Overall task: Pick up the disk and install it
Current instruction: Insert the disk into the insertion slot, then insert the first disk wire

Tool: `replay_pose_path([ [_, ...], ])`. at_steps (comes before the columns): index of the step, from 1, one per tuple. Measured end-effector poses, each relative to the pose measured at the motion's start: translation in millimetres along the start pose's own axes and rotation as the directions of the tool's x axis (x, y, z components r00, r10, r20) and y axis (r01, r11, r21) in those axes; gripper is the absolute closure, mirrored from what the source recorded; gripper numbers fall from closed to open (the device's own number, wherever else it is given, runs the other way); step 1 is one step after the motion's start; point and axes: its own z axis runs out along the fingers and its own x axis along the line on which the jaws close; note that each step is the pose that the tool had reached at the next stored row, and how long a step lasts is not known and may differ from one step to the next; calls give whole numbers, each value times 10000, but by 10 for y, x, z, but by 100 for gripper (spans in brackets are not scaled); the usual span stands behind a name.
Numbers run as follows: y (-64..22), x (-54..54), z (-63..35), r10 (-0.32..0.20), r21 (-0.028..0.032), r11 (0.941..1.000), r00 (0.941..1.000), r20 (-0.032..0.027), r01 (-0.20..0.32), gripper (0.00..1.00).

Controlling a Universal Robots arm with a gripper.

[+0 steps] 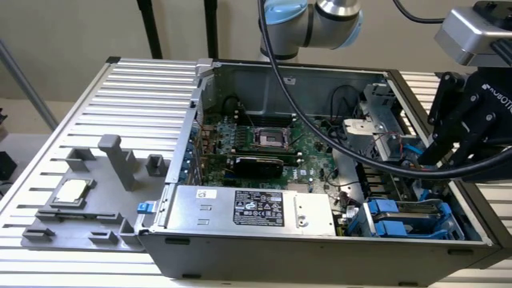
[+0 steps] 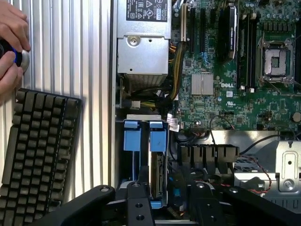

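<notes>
Blue-framed disk [image 2: 158,172] sits on edge in the drive bay of the open computer case [image 1: 320,258], just beside the power supply [image 2: 143,52]. Black fingers [image 2: 138,202] are parted wider than the disk and hover above and to one side of it, nothing clamped.

Blue-framed silver disk [image 2: 158,175], green motherboard [image 2: 225,96], black keyboard [image 2: 37,150].

part of disk [image 2: 157,176] hidden behind tool [image 2: 167,190], keyboard [image 2: 37,150] and hand [image 2: 11,42] cut off at edge
</notes>
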Motion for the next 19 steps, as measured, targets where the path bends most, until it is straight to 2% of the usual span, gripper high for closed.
replay_pose_path([
  [1,0,0,0,0,0,10000,10000,-1,0,68],
  [2,-1,0,0,-2,0,10000,10000,-1,2,68],
  [5,-1,0,0,-1,0,10000,10000,0,1,86],
  [7,-1,0,0,-1,0,10000,10000,-1,1,89],
  [19,-1,0,0,-1,0,10000,10000,0,1,89],
])
